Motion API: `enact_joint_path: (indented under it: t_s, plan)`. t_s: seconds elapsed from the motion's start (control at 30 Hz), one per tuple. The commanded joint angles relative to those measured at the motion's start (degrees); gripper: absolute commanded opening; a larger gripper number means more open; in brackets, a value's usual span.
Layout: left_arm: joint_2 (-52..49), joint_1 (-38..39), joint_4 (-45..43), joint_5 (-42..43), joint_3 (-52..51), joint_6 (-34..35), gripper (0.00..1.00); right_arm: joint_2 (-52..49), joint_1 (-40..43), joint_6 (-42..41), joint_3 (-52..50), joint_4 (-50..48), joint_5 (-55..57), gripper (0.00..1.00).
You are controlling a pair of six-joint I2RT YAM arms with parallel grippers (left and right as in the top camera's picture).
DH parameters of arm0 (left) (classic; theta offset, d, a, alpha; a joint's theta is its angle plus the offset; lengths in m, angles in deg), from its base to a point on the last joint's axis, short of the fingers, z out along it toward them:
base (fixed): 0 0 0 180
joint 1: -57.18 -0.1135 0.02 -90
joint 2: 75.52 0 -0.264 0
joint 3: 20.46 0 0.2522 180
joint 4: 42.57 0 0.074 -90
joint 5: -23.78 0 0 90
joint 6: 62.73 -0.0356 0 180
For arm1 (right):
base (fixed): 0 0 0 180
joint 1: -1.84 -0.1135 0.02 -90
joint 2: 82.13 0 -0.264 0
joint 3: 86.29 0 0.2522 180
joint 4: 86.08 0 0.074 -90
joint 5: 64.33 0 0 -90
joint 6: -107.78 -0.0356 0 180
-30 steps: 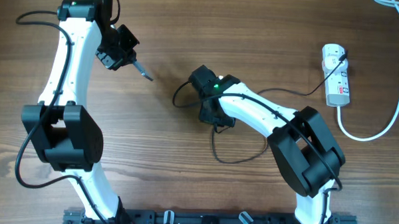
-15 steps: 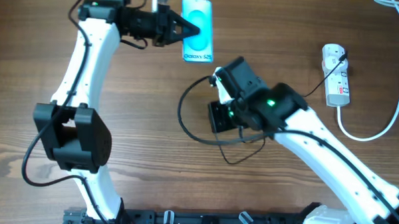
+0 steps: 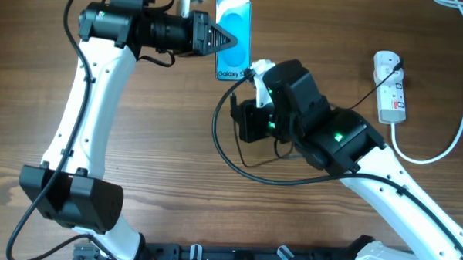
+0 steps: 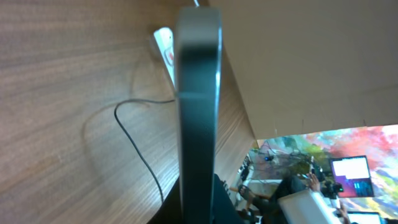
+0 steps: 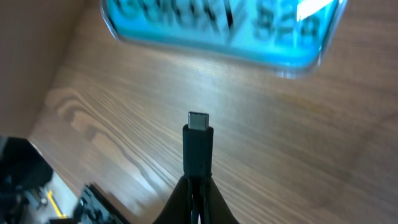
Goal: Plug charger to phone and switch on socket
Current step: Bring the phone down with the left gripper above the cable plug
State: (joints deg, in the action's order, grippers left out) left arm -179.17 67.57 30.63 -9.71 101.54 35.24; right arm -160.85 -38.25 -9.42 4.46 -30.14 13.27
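Note:
The phone (image 3: 233, 33), cyan screen with a white text strip at its near end, is held off the table by my left gripper (image 3: 221, 38), which is shut on its left edge. In the left wrist view the phone (image 4: 199, 106) shows edge-on, clamped between the jaws of the left gripper (image 4: 200, 202). My right gripper (image 3: 256, 77) is shut on the charger plug, just in front of the phone's text end. In the right wrist view the right gripper (image 5: 198, 190) holds the plug (image 5: 199, 146) upright, its tip a short gap from the phone's bottom edge (image 5: 224, 31). The socket (image 3: 391, 88) lies at the right.
The black charger cable (image 3: 225, 149) loops on the table under the right arm and runs to the socket. The socket's thick white cable (image 3: 447, 145) curves along the right edge. The socket (image 4: 165, 45) and the black cable (image 4: 134, 146) also show in the left wrist view.
The left gripper still holds the phone and has shifted it slightly right. The right gripper with the plug has moved up toward the phone's text end.

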Motion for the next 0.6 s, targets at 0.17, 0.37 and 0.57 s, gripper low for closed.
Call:
enact_joint_path:
  t_s: [0.17, 0.37, 0.57]
  plan:
    - [0.7, 0.0, 2.6, 1.1, 0.6, -0.7, 0.04, 1.3, -0.2, -1.4, 0.1, -2.1, 0.7, 0.04]
    - [0.7, 0.0, 2.5, 4.3, 0.6, -0.7, 0.04, 1.3, -0.2, -2.4, 0.1, -1.4, 1.0, 0.04]
    - [0.7, -0.1, 2.5, 4.3, 0.6, -1.6, 0.04, 1.3, -0.2, -2.8, 0.1, -1.1, 2.1, 0.04]
